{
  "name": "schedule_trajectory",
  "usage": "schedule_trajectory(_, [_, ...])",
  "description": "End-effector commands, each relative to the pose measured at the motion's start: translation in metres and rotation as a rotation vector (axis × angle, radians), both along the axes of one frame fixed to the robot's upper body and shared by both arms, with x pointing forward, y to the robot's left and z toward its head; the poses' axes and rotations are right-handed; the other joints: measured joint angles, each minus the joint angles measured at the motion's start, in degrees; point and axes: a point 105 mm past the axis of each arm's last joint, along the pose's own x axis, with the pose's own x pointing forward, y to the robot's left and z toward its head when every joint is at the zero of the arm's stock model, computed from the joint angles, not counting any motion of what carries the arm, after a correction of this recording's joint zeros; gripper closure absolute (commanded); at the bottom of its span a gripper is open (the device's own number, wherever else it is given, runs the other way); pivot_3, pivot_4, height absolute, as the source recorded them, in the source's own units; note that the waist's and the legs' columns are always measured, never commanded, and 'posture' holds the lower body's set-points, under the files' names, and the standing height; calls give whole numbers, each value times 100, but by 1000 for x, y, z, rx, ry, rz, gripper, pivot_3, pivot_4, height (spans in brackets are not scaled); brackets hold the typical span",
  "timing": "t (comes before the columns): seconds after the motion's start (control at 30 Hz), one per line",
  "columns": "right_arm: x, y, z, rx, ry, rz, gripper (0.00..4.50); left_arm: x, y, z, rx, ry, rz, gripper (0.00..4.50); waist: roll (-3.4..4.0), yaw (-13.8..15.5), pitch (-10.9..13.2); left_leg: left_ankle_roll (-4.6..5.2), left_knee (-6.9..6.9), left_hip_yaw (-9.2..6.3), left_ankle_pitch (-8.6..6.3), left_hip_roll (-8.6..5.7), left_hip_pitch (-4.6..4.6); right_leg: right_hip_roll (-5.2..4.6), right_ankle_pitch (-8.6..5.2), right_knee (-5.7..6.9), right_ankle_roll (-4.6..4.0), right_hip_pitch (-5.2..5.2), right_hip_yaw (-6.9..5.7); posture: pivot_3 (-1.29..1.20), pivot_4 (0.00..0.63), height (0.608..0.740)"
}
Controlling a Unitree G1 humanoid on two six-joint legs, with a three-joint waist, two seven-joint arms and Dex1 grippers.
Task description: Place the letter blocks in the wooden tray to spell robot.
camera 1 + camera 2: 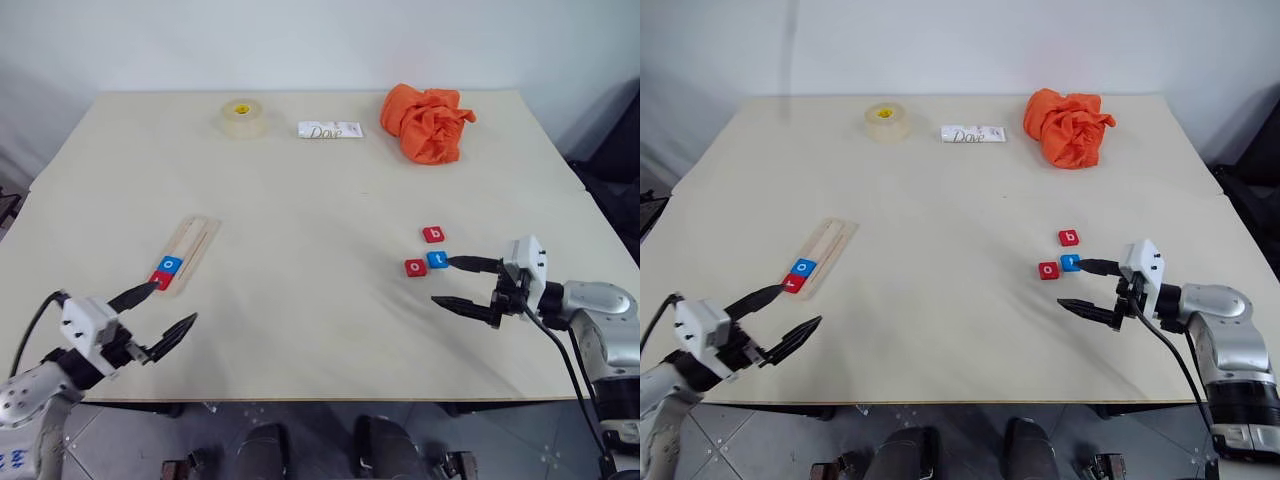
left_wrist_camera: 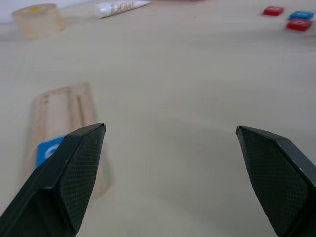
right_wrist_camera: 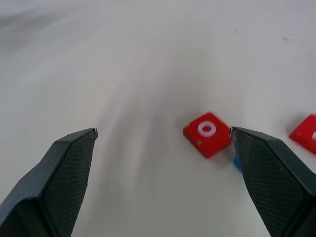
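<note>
A white packet point(image 1: 330, 130) at the far edge reads "Dove". The wooden tray point(image 1: 190, 245) holds a blue "o" tile point(image 1: 170, 265) and a red tile point(image 1: 160, 280). Red "b" point(image 1: 433, 234), red "o" point(image 1: 415, 267) and a blue tile point(image 1: 438, 260) lie on the table point(image 1: 300, 200). The left end effector point(image 1: 158, 312) and right end effector point(image 1: 458, 283) both have their fingers apart, empty.

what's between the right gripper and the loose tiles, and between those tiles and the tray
Nothing visible. The open right gripper sits right beside the red o tile, blue t tile and red b tile. From there to the wooden tray is bare table; tape, packet and cloth lie far back.
</note>
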Motion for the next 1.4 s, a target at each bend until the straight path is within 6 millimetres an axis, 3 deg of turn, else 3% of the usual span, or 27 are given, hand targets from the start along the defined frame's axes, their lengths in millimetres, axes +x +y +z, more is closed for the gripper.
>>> schedule_trajectory(0.03, [2,6,9,1,-34,47,23,-13,29,8,20,37,136,0,-1,3,1,-1,0,0,0,0,0,0,0,0,-1,-1,0,0,150,740])
schedule_trajectory(0.13, [5,9,11,-8,-36,76,23,-19,43,8,23,66,199,0,-3,28,2,-1,1,0,-1,0,-1,0,-1,-1,-2,-2,0,0,150,740])
schedule_trajectory(0.3, [7,15,15,-5,-39,109,23,-21,51,10,18,81,231,0,-3,61,2,-2,3,-2,-5,0,-3,0,0,-5,-4,-2,0,0,150,740])
schedule_trajectory(0.53, [-1,19,14,-28,-25,168,23,6,61,4,-11,142,308,0,-3,58,2,-4,1,-1,-8,1,-2,1,-2,-2,-8,-3,-2,0,150,740])
schedule_trajectory(0.93, [-15,15,8,-17,-3,153,23,62,47,6,-37,225,278,0,-7,55,0,-7,3,4,-7,0,-2,3,-1,4,-6,-4,1,0,150,740])
schedule_trajectory(1.4, [-24,9,6,-10,4,135,23,86,36,-7,-45,298,274,0,-10,60,0,-11,4,8,-4,0,-1,5,0,7,-4,-5,7,0,150,740])
